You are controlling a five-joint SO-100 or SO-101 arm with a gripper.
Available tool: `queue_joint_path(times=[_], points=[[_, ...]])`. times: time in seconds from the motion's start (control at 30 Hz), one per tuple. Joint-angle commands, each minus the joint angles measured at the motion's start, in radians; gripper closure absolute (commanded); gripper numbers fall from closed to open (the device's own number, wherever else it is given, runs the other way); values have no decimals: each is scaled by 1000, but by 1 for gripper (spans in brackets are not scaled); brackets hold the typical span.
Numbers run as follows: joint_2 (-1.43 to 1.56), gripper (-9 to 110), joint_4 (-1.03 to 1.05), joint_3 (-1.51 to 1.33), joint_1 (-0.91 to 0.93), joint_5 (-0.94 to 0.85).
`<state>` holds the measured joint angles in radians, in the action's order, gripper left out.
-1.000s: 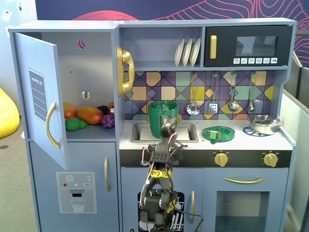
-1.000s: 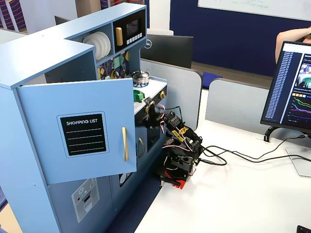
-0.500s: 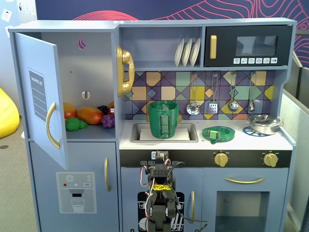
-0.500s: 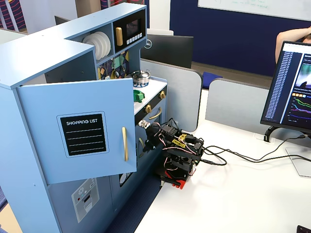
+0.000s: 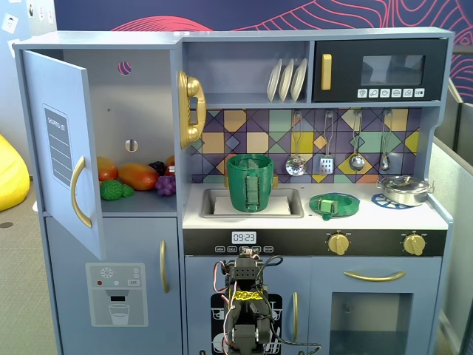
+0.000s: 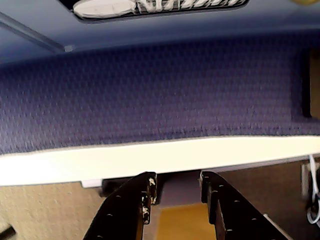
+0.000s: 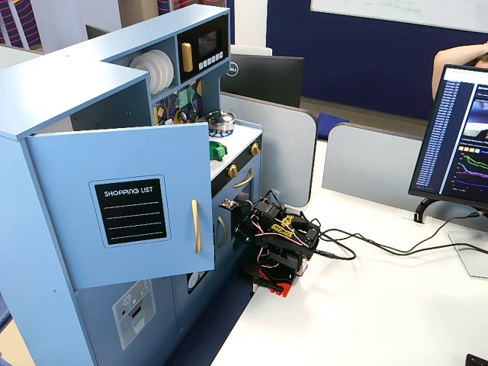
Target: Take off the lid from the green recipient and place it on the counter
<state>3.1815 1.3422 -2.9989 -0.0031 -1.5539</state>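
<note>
Standing in the sink, the green recipient (image 5: pixel 250 183) is open-topped; its lid (image 5: pixel 335 205) already lies on the counter (image 5: pixel 414 216) to its right in a fixed view. Light, stiff plastic, likely best pinched by its raised knob. The gripper (image 6: pixel 176 192), folded low, is slightly parted and empty. The fridge door hides the recipient in the side view.

The room is brightly and evenly lit, daylight-like, and both fixed views are sharp with strong colour and only soft shadows inside the open cupboard (image 5: pixel 133 133). Mild glare sits on the microwave door (image 5: pixel 392 70) and the silver pot (image 5: pixel 405 190). The wrist view is dimmer and softly blurred, its white ledge (image 6: pixel 150 157) washed out, the dark gripper (image 6: pixel 177 187) underexposed.
</note>
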Motion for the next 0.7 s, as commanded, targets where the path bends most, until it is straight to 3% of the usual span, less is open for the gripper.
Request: queue_joint_path(times=[0.0,0.67], points=[[-3,101,173,2,32,28],[-3,100,190,2,-5,44]])
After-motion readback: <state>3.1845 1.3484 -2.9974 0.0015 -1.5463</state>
